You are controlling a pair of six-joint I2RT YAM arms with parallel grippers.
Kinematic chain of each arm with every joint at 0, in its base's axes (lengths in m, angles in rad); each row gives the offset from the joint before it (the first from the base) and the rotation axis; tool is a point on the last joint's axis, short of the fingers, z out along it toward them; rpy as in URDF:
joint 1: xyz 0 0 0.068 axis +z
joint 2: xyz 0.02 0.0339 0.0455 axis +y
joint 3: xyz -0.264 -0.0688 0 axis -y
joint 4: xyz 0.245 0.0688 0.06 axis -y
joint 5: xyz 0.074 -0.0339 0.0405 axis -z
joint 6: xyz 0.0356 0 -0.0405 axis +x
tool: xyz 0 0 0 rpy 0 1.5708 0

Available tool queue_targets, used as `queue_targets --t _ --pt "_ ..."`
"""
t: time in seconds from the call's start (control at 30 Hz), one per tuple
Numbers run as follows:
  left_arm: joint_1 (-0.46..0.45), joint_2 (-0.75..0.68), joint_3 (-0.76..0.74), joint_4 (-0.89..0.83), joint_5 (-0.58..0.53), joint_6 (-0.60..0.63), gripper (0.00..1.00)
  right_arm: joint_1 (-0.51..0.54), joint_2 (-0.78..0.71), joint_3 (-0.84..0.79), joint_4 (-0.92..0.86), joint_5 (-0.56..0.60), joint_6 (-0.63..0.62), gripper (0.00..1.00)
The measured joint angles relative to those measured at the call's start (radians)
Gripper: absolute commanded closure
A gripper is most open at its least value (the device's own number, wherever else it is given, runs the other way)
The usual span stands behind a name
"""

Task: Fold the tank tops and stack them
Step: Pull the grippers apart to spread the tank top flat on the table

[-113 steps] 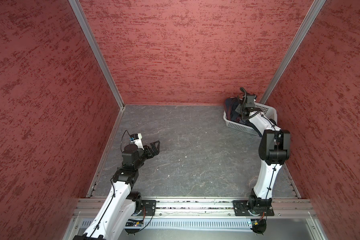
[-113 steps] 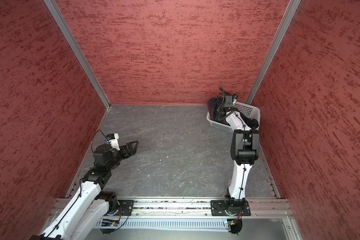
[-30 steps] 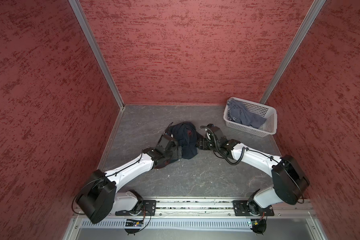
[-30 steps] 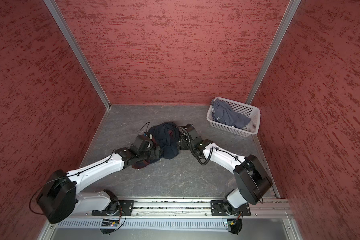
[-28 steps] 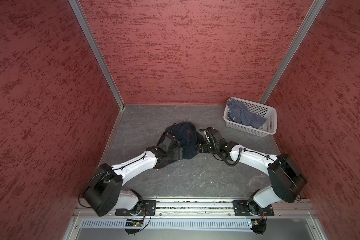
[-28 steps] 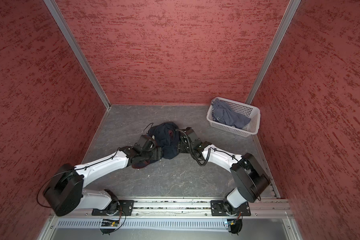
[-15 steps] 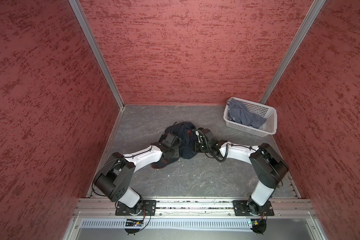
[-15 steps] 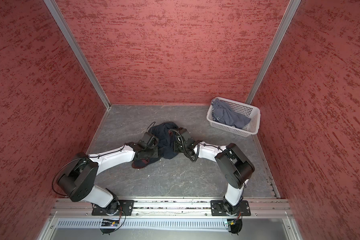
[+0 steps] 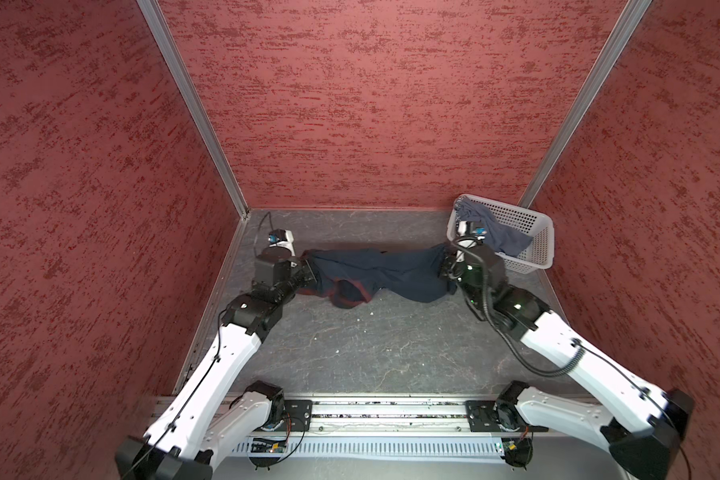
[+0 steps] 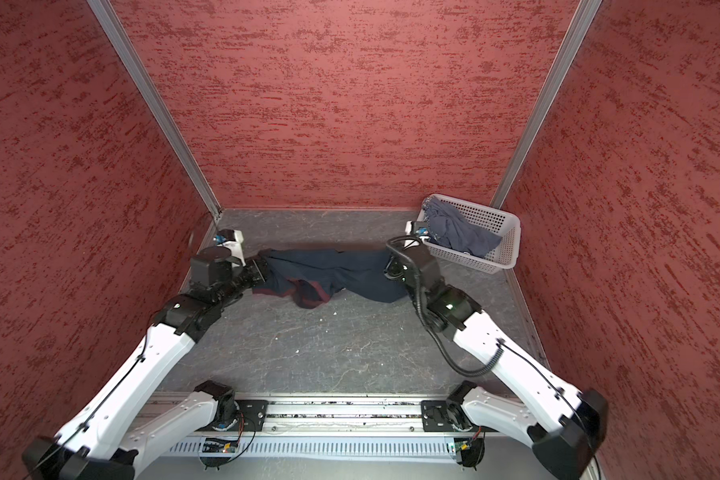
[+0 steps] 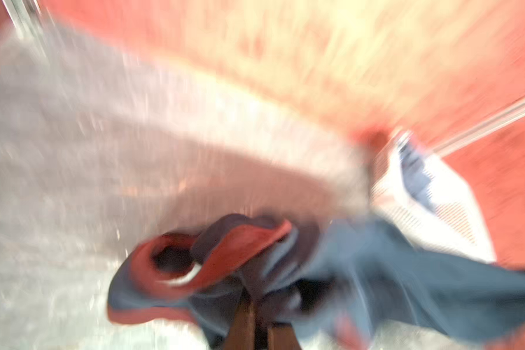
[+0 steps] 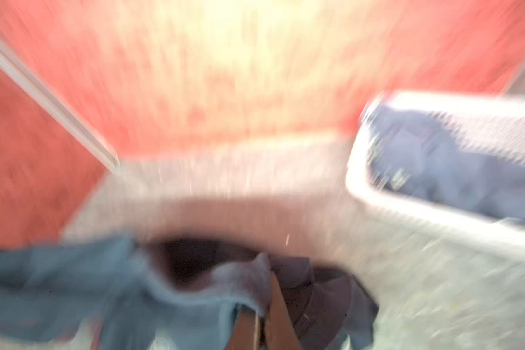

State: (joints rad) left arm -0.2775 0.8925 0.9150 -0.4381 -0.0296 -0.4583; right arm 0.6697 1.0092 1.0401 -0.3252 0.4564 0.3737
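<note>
The dark navy tank top (image 9: 391, 270) (image 10: 333, 268) with reddish trim hangs stretched out between my two grippers, high over the grey floor; its middle sags but hangs clear. My left gripper (image 9: 308, 269) (image 10: 263, 266) is shut on its left end, and my right gripper (image 9: 444, 266) (image 10: 388, 266) is shut on its right end. Both wrist views are motion-blurred, but each shows navy cloth (image 11: 361, 266) (image 12: 73, 281) pinched in the left gripper (image 11: 258, 312) and the right gripper (image 12: 259, 300). The slate blue-grey tank top (image 9: 491, 232) (image 10: 454, 232) lies crumpled in the basket.
The white perforated basket (image 9: 537, 253) (image 10: 501, 245) stands in the back right corner, just behind my right gripper. Red textured walls enclose the floor on three sides. A metal rail with both arm bases runs along the front edge.
Both grippers have shut on the navy top. The arms, close together at the crumpled top mid-floor, have swung apart and pulled it out wide.
</note>
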Motion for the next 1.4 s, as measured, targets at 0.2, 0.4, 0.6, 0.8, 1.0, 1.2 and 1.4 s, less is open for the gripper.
queue_targets --t 0.2,0.4,0.6,0.8,1.0,1.2,1.4 --pt "0.178 0.126 0.058 0.012 0.076 -0.014 0.77 -0.005 -0.063 0.016 -0.002 0.074 -0.023 1.00" --pt "0.210 0.613 0.211 -0.079 0.152 0.008 0.35 -0.040 0.161 -0.028 -0.025 0.060 0.005 1.00" --pt "0.172 0.650 0.225 -0.190 0.123 0.017 0.06 -0.158 0.313 -0.034 -0.081 -0.035 0.044 1.00" --pt "0.016 0.393 0.134 -0.224 0.107 0.019 0.16 -0.201 0.318 -0.045 -0.083 -0.098 0.060 1.00" --pt "-0.082 0.407 0.005 -0.283 0.077 -0.014 0.31 -0.209 0.318 -0.056 -0.083 -0.125 0.061 1.00" --pt "-0.051 0.497 -0.023 -0.311 0.001 -0.035 0.44 -0.213 0.310 -0.087 -0.083 -0.132 0.068 1.00" --pt "-0.022 0.626 0.016 -0.257 -0.026 -0.040 0.50 -0.216 0.280 -0.114 -0.083 -0.141 0.081 1.00"
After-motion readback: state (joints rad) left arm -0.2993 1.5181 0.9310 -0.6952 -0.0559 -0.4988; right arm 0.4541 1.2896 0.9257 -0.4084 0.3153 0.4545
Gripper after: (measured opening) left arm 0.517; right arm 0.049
